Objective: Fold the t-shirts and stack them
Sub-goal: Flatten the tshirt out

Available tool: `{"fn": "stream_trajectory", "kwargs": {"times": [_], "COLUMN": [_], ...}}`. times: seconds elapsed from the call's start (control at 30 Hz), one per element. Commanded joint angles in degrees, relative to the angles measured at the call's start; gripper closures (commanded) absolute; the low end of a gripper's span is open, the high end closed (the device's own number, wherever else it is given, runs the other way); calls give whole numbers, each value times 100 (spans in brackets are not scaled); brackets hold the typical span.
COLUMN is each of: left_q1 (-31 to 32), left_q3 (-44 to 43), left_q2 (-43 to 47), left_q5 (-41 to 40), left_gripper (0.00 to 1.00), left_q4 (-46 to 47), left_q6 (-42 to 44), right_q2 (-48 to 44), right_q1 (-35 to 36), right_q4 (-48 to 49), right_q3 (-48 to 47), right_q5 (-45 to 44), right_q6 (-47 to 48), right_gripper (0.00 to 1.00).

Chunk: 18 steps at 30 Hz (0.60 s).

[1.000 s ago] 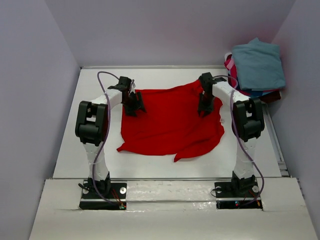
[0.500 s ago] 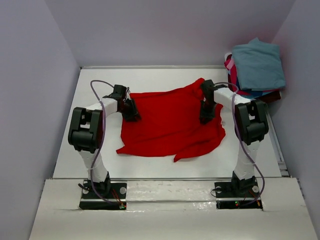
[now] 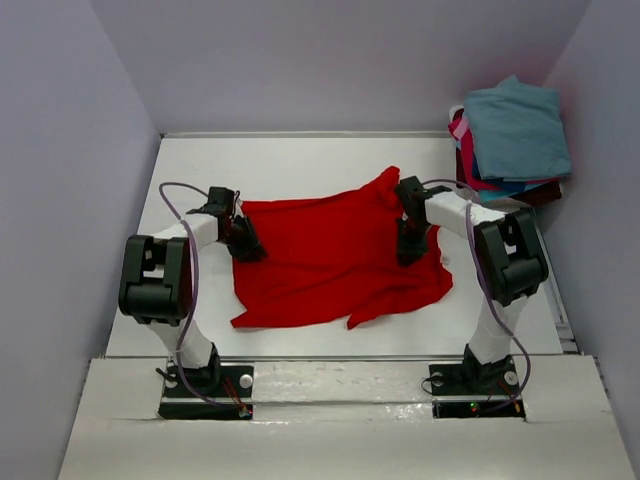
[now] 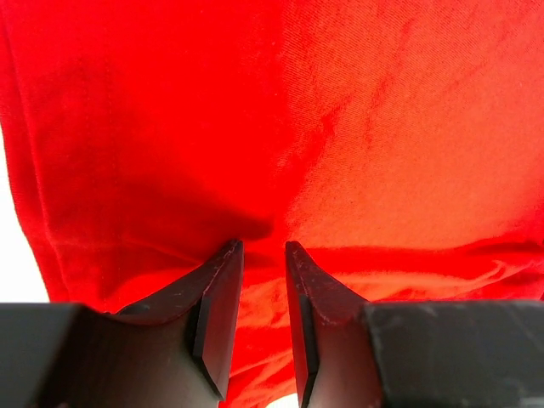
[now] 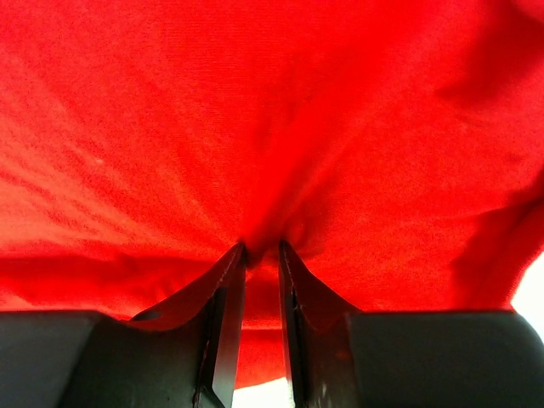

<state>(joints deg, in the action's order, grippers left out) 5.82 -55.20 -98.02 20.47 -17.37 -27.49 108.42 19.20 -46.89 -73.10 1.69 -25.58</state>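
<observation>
Top external view shows the bright red cloth t-shirt (image 3: 335, 255) lying spread but wrinkled in the middle of the white bench (image 3: 300, 160), between the two arms. The left claw (image 3: 245, 245) is low at the left edge of the shirt and the right claw (image 3: 408, 250) is low near its right edge. In the left wrist view the left claw (image 4: 262, 251) is narrow, with a small fold of red cloth pinched between its fingers. In the right wrist view the right claw (image 5: 261, 251) is almost closed, and creases of the cloth run together to its tips, so it holds the shirt too.

I judge that the step in hand is to spread and straighten this shirt before the first fold. The next move calls for both arms to pull evenly, so that neither side slips out. The pile of folded shirts (image 3: 510, 140), teal-blue on top, waits at the far right corner, well apart.
</observation>
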Motion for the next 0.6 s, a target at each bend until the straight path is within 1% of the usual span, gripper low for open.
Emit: {"fn": "stream_trajectory", "kwargs": {"times": [0.0,0.17,0.3,0.4,0.47,0.5,0.57], "left_q1": [-143,-257,-257,-257,-257,-257,-257], "left_q3": [396,659,809,836,696,616,275], "left_q2": [450,792,1012,1153,1250,1285,1390], "left_q5": [-43,27,62,54,1,-60,-113], "left_gripper": [61,61,61,61,59,56,54], "left_q4": [-346,-478,-584,-715,-803,-908,-1031], "left_q6": [77,112,120,138,182,191,226], "right_q2": [-216,-585,-849,-1024,-1095,-1121,-1148], "right_q1": [295,663,717,717,717,717,717], "right_q4": [-162,-259,-303,-408,-478,-557,-593], "right_q3": [489,911,1149,1035,825,545,236], "right_q5": [147,252,200,-1,-116,-291,-432], "right_q6": [-113,-298,-430,-526,-597,-632,-667], "right_gripper": [73,73,73,73,72,68,58]}}
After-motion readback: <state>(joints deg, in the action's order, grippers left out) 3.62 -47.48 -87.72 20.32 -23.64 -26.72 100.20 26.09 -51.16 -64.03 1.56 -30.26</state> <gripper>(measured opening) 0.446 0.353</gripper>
